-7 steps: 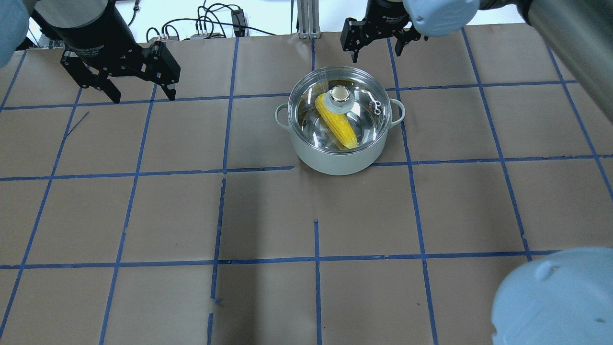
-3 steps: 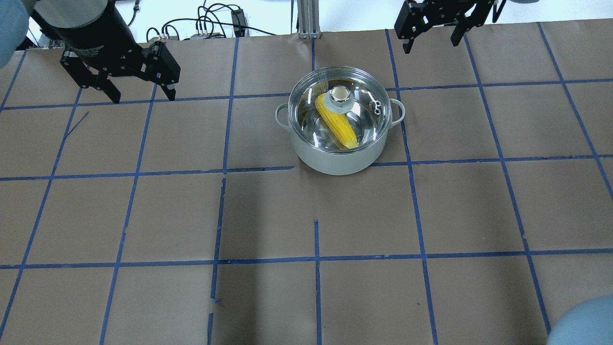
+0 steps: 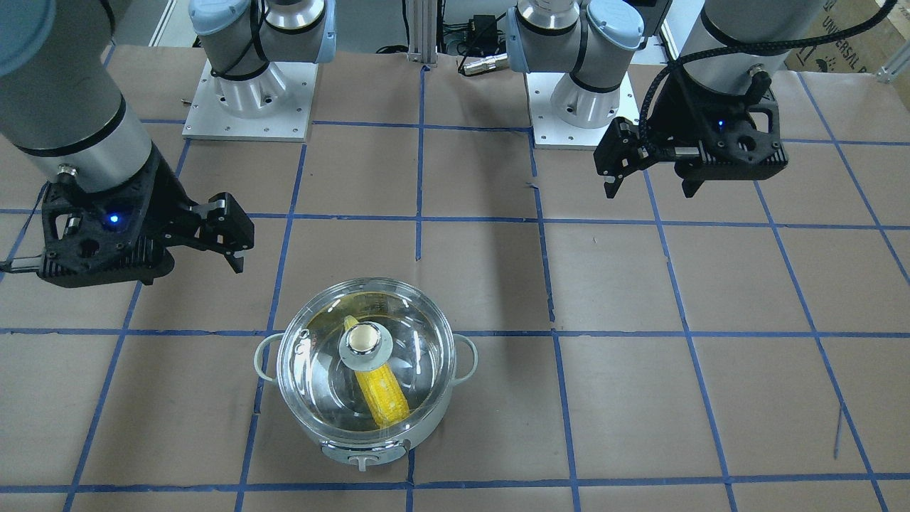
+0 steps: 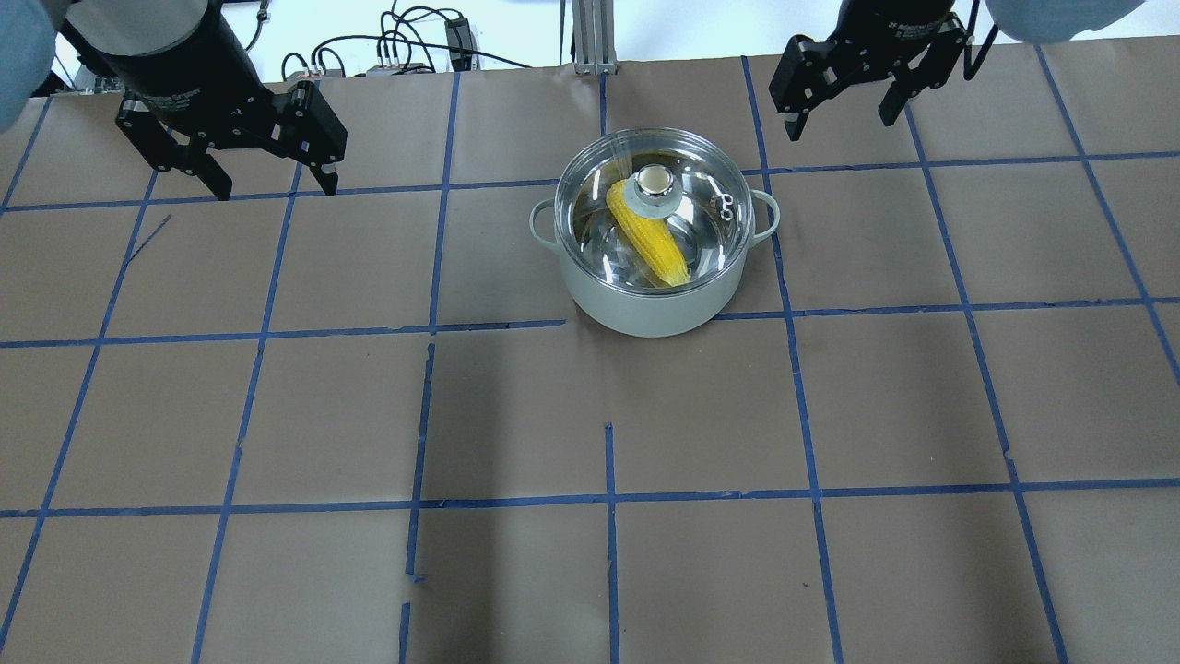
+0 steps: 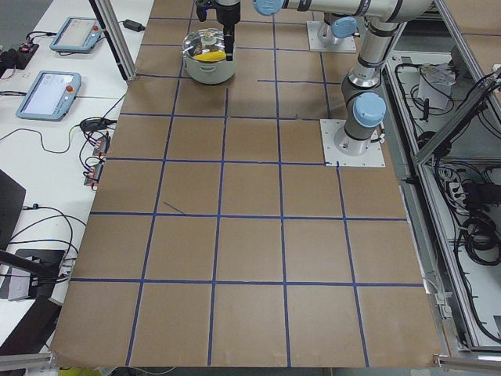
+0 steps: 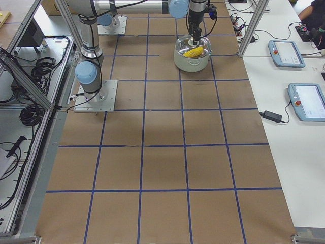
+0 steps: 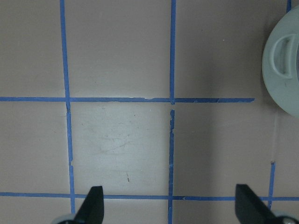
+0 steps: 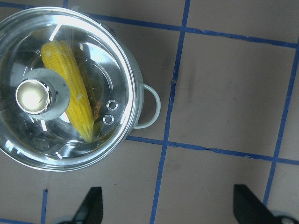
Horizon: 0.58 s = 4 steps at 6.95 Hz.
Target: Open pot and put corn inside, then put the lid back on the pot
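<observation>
In the overhead view the pot (image 4: pixel 645 309) sat on the brown-papered table (image 4: pixel 277 415), in the far half just right of centre. The glass lid (image 4: pixel 710 231) was seated on its rim, and the corn (image 4: pixel 651 236) lay inside, slanted under the lid knob (image 4: pixel 655 183). The front-facing view gave you what overhead couldn't: the front knob (image 3: pixel 365 463) low on the pot's pale wall, on the operators' side. The right wrist camera gave you the closest look. It showed yellow kernel rows, the tapered end beside two small vent rings (image 8: pixel 112 103) in the glass, and one loop handle (image 8: pixel 150 106) sticking out. The left wrist camera caught only the pot's edge with the other loop handle (image 7: pixel 282 52) at frame right. The left gripper (image 4: pixel 275 184) and right gripper (image 4: pixel 843 118) both hung above the table, fingers spread and holding nothing, neither touching the pot. In the side views the pot was too small for detail.
</observation>
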{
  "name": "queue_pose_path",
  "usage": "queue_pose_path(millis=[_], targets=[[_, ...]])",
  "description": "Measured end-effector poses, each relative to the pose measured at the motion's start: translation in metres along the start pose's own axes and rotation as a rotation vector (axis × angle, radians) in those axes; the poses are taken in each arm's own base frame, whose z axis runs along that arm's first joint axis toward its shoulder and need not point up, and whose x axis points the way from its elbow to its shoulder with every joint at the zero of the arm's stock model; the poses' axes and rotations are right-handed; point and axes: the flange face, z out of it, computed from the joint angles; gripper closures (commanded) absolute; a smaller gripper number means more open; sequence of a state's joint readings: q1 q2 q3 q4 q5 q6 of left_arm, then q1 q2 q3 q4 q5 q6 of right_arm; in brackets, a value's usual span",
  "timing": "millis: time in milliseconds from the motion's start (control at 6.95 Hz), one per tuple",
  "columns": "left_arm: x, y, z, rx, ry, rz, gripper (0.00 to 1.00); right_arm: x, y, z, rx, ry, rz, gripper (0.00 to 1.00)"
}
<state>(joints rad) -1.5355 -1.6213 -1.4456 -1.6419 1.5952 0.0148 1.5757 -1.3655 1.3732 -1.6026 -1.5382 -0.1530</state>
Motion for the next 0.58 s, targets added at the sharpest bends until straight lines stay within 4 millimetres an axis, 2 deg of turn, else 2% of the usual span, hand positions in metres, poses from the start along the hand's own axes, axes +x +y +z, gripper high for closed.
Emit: queue_pose_path(millis=[576], targets=[[-0.0003,-0.0014,0.0019,0.014,-0.002,-0.002,0.00,-0.0020,0.0134,-0.0051,0.000,0.003,0.000,0.03]])
